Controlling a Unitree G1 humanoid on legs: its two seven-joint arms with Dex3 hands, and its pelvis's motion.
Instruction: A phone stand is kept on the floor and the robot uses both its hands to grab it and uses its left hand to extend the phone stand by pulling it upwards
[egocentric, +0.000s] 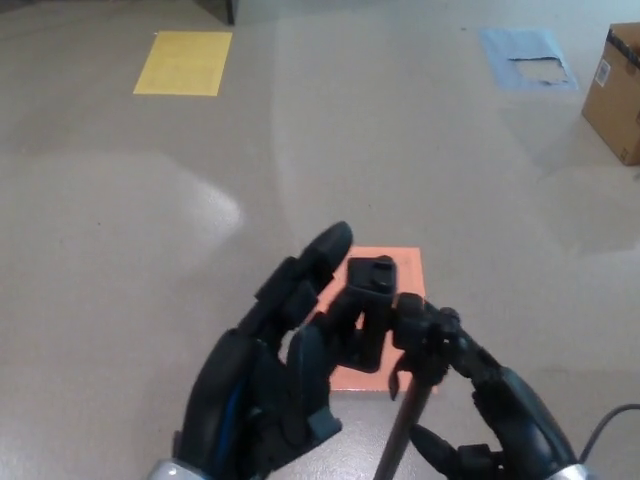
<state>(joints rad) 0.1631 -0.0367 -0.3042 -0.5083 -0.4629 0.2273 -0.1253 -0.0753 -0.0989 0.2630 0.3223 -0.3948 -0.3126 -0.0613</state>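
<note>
While my two hands close in from either side, one phone stand (385, 320) rises between them, its single pole (408, 425) running down out of the bottom of the view and its clamp head sitting at the top. My left hand (265, 390) is just left of the clamp, fingers spread and stretched forward, with one fingertip (330, 242) reaching past the clamp's upper left corner; the thumb lies against or very near the clamp's lower side, but I cannot tell whether it truly touches, so I call this hand unclenched and holding nothing. My right hand (505, 410) comes in just right of the pole, one finger pointing up toward the knob at the stand's joint and reaching it or nearly so, the thumb apart from it lower down; nothing is gripped there either. Beyond my fingers, directly behind the clamp, lies one orange sheet (400, 270) flat on the floor (330, 140), mostly covered by my left hand and the stand. Far ahead of my left hand is one yellow sheet (184, 63). Far ahead of my right hand is one blue sheet (526, 58) with a torn pale patch in it, and beside that, at the right edge, one cardboard box (616, 92), only partly in view.
</note>
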